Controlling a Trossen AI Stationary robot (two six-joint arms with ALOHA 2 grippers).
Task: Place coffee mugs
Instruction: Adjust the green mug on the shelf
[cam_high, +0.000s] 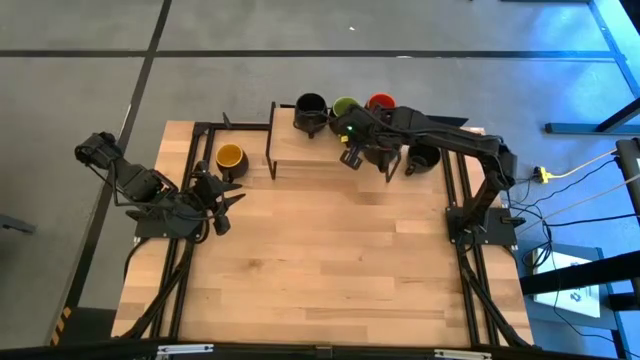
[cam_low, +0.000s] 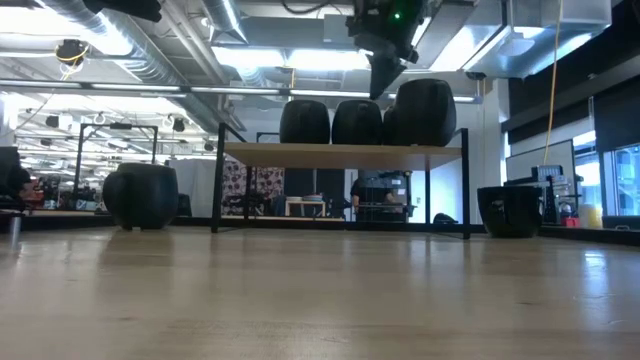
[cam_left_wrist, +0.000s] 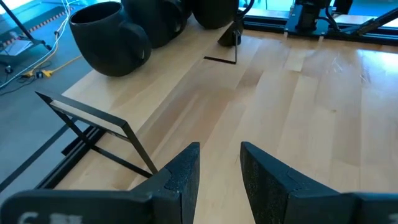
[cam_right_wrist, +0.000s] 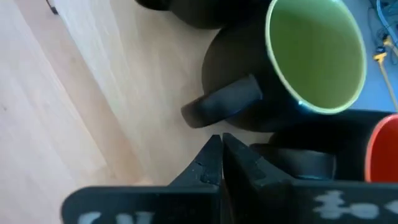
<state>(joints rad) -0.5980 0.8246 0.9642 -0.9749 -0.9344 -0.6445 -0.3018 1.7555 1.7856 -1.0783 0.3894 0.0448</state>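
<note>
Pale wood-plank tabletop (cam_high: 330, 260) carried a low wooden shelf (cam_high: 330, 155) at the far edge. Your right gripper (cam_right_wrist: 221, 152) hung over it, jaws nearly touching, gripping nothing, beside the handle of the black green-lined mug (cam_right_wrist: 292, 74); a red-lined mug (cam_high: 380, 101) and black-lined mug (cam_high: 311, 106) flanked it. Risk: a drift would've clipped that handle and toppled neighbours. Your left gripper (cam_left_wrist: 219, 171) waited slightly parted, empty, near the yellow-lined mug (cam_high: 230, 157) off the shelf.

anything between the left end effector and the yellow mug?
Nothing visible. In the high view the yellow mug sits on bare table just past the left end effector, beside the raised shelf. The right end effector is over the shelf mugs, off that path.
</note>
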